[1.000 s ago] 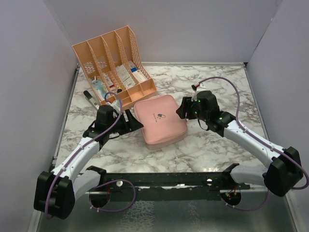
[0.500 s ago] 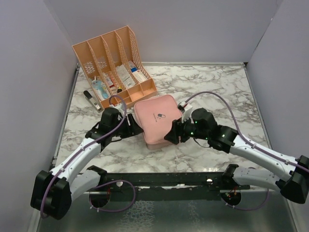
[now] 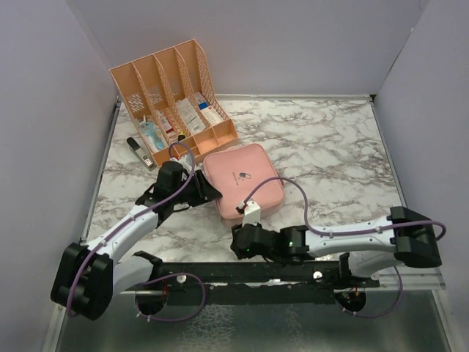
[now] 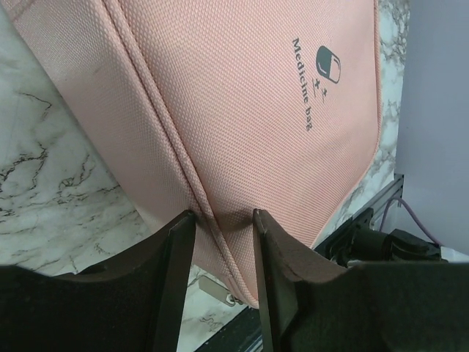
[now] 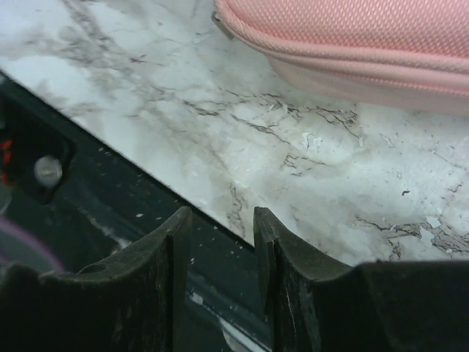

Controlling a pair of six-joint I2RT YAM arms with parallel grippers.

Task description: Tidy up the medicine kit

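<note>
Nothing's organized yet: your medicine kit (image 3: 242, 180) lies zipped. The left gripper (image 4: 220, 218) pinches its edge; the right gripper (image 5: 220, 224), half-open and empty, sits just short of it.

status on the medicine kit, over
Left gripper astride side seam of medicine kit, grip unconfirmed. Right gripper open, empty, at near edge of table. Kit closed, flat. Right arm's cable arcs over it.

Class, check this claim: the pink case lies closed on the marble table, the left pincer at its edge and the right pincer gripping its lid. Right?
No. The right pincer grips nothing: the right wrist view shows it empty over the near edge of the table, clear of the pink case. The rest holds, left pincer included.
</note>
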